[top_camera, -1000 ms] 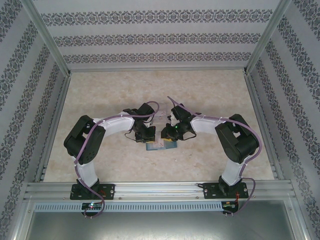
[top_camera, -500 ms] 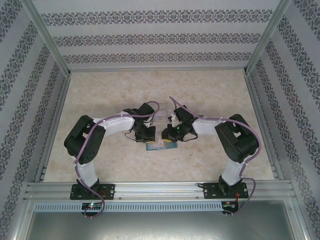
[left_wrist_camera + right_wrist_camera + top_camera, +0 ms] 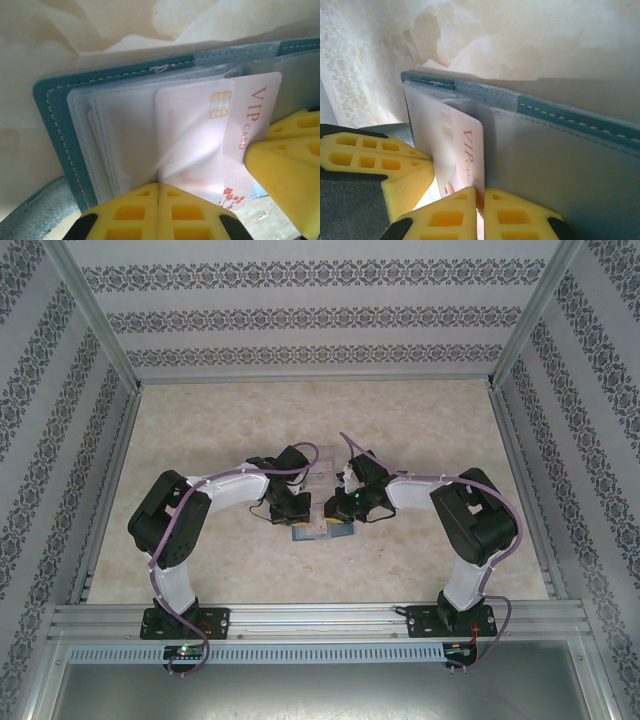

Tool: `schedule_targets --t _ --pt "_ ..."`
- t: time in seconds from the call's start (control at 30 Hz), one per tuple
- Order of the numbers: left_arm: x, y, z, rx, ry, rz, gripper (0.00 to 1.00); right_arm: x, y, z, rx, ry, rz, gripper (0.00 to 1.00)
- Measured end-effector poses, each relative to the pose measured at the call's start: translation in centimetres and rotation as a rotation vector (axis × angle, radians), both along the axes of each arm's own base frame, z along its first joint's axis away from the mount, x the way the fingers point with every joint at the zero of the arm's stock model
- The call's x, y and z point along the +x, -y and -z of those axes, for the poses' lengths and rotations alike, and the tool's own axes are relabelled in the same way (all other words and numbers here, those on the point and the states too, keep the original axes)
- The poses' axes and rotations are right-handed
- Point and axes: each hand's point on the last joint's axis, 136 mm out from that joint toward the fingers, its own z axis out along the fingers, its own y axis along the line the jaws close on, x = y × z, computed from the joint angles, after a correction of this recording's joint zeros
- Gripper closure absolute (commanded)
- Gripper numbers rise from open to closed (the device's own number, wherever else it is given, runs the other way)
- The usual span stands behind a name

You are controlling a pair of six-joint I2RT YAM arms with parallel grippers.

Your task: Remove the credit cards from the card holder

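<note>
While the left gripper, squeezed shut, sits on the holder, the right gripper is closing on the card, so next it must pull it straight out.

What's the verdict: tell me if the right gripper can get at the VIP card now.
Likely yes: the right gripper is closing on the edge of the VIP card sticking out of the card holder. The left gripper, shut, sits close beside it and might crowd the pull.
</note>
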Motion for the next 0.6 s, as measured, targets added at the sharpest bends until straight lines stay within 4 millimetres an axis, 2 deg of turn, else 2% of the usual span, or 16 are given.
schedule_targets --t 0.6 --pt "0.03 -0.34 -0.32 0.010 0.017 -0.005 0.90 0.09 -0.09 -0.82 0.015 0.024 -0.003 0.98"
